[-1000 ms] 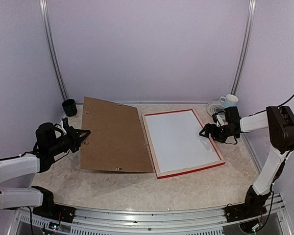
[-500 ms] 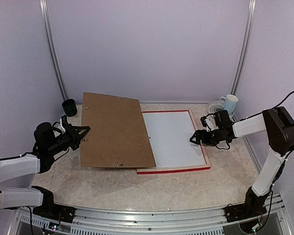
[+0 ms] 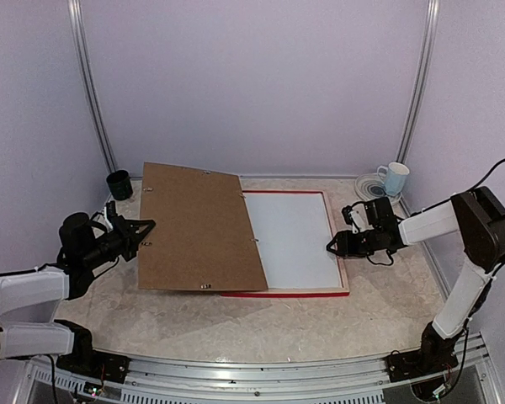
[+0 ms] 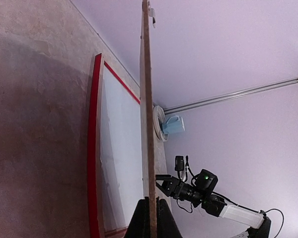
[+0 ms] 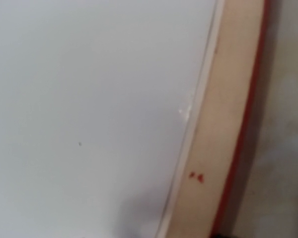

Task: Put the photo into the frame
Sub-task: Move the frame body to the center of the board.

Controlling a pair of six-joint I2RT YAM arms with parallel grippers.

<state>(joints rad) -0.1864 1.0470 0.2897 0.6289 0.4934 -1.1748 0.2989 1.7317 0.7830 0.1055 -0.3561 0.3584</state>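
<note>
The frame lies face down mid-table, with pale wood rails and red edges. A plain white sheet fills its recess; I cannot tell whether it is the photo's back, and no printed picture shows. My left gripper is shut on the left edge of the brown backing board, which slopes over the frame's left side. In the left wrist view the board runs edge-on from my fingers. My right gripper is at the frame's right rail, jaws apart, its tips holding nothing.
A pale blue mug stands by a white plate at the back right corner. At the back left stands a dark cup. Metal rails run up both rear corners of the walls.
The frame has slid left and turned square, its left side now under the raised board. My right gripper moved left with it, jaws narrower. The left gripper keeps holding the board.
</note>
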